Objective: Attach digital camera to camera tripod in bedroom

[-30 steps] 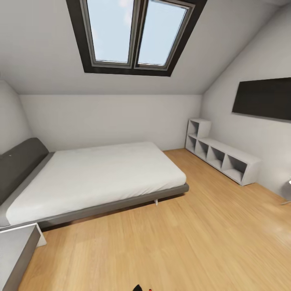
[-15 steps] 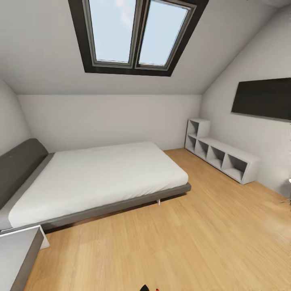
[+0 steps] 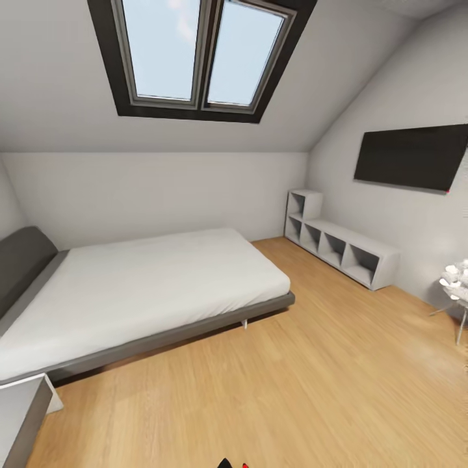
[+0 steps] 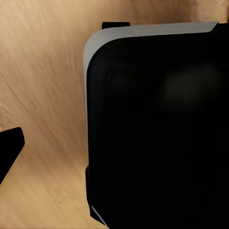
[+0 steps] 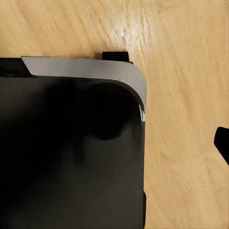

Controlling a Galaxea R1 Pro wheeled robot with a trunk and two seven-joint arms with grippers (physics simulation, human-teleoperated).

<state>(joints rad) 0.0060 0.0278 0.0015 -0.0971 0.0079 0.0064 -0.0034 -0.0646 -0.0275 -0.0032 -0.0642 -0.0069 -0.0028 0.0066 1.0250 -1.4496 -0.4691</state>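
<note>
I am in the bedroom, over its light wood floor (image 3: 312, 383). The digital camera and the camera tripod are out of view. In the left wrist view a dark fingertip (image 4: 9, 149) juts in at the frame's edge, above the floor and beside my own black body (image 4: 157, 133) with its grey rim. The right wrist view has a similar dark fingertip (image 5: 223, 143) at its edge, beside the same black body (image 5: 71, 157). Neither view shows both fingers, so I cannot tell how either gripper stands.
A grey platform bed (image 3: 130, 286) with a white mattress lies at the left. White cube shelves (image 3: 338, 246) line the right wall under a black screen (image 3: 413, 156). A white ball-shaped floor lamp (image 3: 456, 279) stands at the far right. A grey nightstand (image 3: 18, 416) sits bottom left.
The whole picture has slid left, so my camera has turned right. The white floor lamp and more of the black screen have come into view.
</note>
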